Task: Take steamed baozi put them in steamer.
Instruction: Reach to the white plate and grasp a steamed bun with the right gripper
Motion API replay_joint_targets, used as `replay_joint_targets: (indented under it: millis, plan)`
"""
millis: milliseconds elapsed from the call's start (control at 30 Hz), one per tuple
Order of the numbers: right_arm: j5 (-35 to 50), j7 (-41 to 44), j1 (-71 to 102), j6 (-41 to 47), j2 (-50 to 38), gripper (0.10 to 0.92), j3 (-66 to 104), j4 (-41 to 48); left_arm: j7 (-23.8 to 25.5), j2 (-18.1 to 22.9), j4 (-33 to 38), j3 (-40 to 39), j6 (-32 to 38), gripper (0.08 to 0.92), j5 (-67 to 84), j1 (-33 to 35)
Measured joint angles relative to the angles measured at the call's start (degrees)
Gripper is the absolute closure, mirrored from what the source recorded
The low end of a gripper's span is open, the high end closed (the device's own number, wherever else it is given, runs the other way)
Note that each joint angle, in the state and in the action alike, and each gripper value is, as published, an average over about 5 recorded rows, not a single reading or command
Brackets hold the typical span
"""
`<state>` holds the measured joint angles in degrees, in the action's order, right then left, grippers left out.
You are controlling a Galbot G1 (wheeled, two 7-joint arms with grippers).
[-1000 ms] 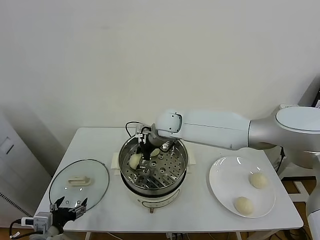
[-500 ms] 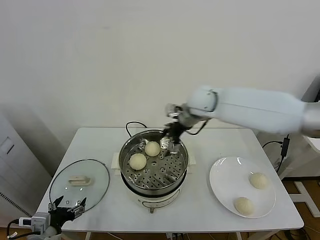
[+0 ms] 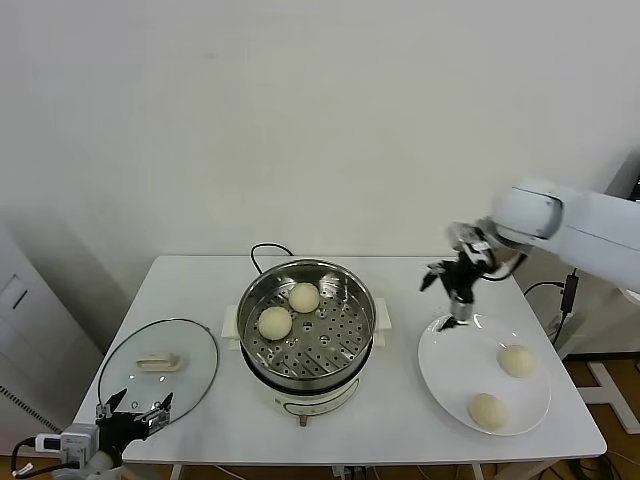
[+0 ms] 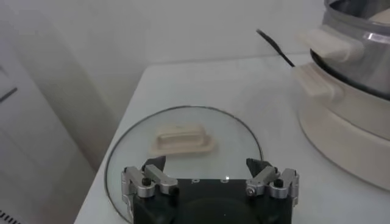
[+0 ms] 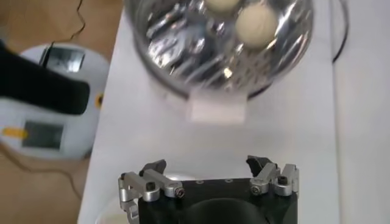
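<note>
At the table's near left corner the left gripper (image 3: pixel 135 415) idles, jaws apart, by the glass lid (image 3: pixel 158 360). Two steamed baozi (image 3: pixel 487 411) remain on the plate (image 3: pixel 440 372); two sit in the steamer (image 3: pixel 305 350). Above the plate's far rim the right gripper (image 3: pixel 455 290) hangs, jaws apart, empty. Risk: an off-centre grip could roll the bun away.

Even, bright indoor light with soft shadows; grey shading falls across the lower left wall in the head view. Glare streaks the shiny round stainless-steel steamer pot (image 5: pixel 219 45), blurred at the frame's top in the right wrist view. The round glass lid (image 4: pixel 183 152) carries faint reflections.
</note>
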<state>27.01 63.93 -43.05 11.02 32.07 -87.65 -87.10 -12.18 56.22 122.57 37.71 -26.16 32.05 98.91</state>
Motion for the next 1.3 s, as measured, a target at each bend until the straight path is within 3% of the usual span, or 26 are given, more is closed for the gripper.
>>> replay_joint_targets:
  millis: [633,1300]
  plan:
    - [-14.6,3.4,23.3,-5.0,-5.8,0.203,15.6,3.1,-0.1,-0.4,0.1,-0.1,-0.5,0.177,0.0,-0.1]
    - [-20.0,4.4,35.6,-5.4,-6.6,0.216,24.1,5.8,-0.1,-0.4,-0.4,-0.3,-0.5,0.177,0.0,-0.1]
